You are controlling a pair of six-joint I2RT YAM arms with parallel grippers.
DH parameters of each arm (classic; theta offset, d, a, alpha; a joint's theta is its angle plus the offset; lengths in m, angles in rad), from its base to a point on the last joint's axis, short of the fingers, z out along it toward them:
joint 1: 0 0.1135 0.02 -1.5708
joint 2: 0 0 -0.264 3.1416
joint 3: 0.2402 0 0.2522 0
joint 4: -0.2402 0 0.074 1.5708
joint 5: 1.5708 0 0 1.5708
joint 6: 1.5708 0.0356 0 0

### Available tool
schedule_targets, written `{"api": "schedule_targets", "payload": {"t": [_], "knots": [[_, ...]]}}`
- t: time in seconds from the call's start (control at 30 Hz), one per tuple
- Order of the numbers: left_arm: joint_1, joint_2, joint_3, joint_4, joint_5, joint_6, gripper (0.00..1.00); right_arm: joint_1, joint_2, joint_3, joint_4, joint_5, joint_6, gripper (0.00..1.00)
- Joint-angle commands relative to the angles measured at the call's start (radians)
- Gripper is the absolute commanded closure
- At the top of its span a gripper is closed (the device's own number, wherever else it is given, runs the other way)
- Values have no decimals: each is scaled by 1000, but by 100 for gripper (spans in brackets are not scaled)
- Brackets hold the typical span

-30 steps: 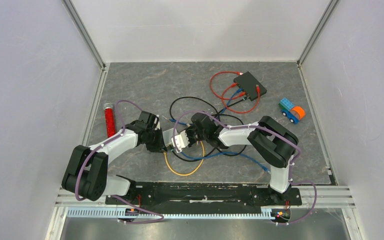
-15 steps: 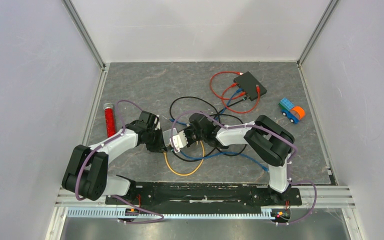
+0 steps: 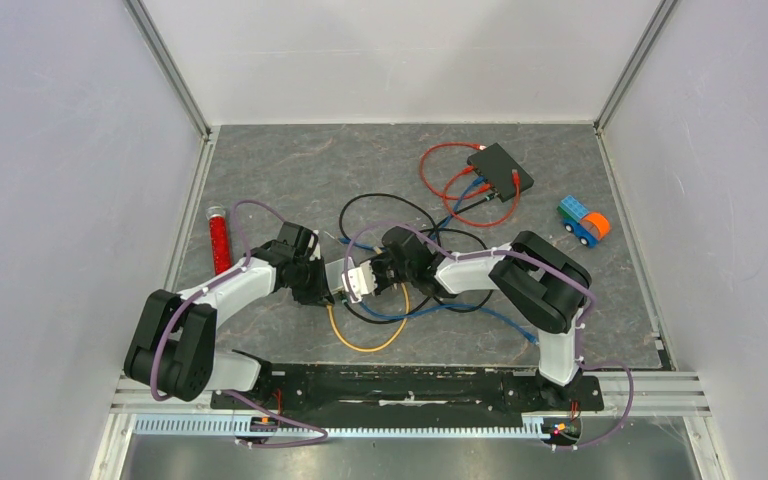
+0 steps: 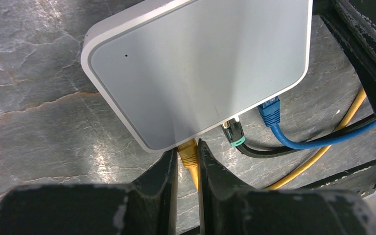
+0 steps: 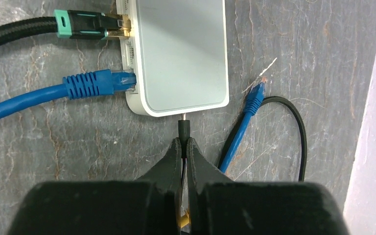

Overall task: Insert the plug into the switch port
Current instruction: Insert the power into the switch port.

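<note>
Top view: white switch (image 3: 358,279) sits mid-worktop, toward the near edge, squeezed between left gripper (image 3: 334,291) and right gripper (image 3: 374,279). Markings on the black box (image 3: 500,170) in the far-right area are too small to read. Versus a second ago, the right arm and the switch sit slightly further left; over the last half second almost nothing moves. Around them: red tube (image 3: 219,240) by the left edge, toy truck (image 3: 585,221) by the right edge, red cables (image 3: 440,185) on the black box, yellow cable (image 3: 365,345) looping toward the near edge.

Left wrist: left gripper is clenched on the yellow plug (image 4: 188,152), whose nose is at a port on the switch's edge; insertion depth cannot be told. Green-collared plug (image 4: 234,133) and blue plug (image 4: 270,110) occupy the neighbouring ports.

Right wrist: right gripper is pinched tight on a black barrel plug (image 5: 183,128), tip touching the switch's short side. Loose blue connector (image 5: 256,95) lies on the worktop just beside that corner, with a black cable (image 5: 299,128) curving past it.
</note>
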Motion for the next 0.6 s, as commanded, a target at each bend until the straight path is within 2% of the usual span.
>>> {"api": "schedule_targets", "payload": {"t": [0.0, 0.23, 0.4, 0.57], "knots": [[-17, 1, 15, 17, 83, 94, 95, 55, -33, 18, 84, -182, 90, 100], [-18, -5, 8, 38, 106, 110, 95, 58, 7, 18, 99, -248, 68, 100], [-18, 1, 19, 47, 117, 116, 95, 58, 29, 39, 66, -371, 64, 100], [-17, -27, 20, 45, 119, 139, 95, 55, 41, 23, 70, -338, 90, 100]]}}
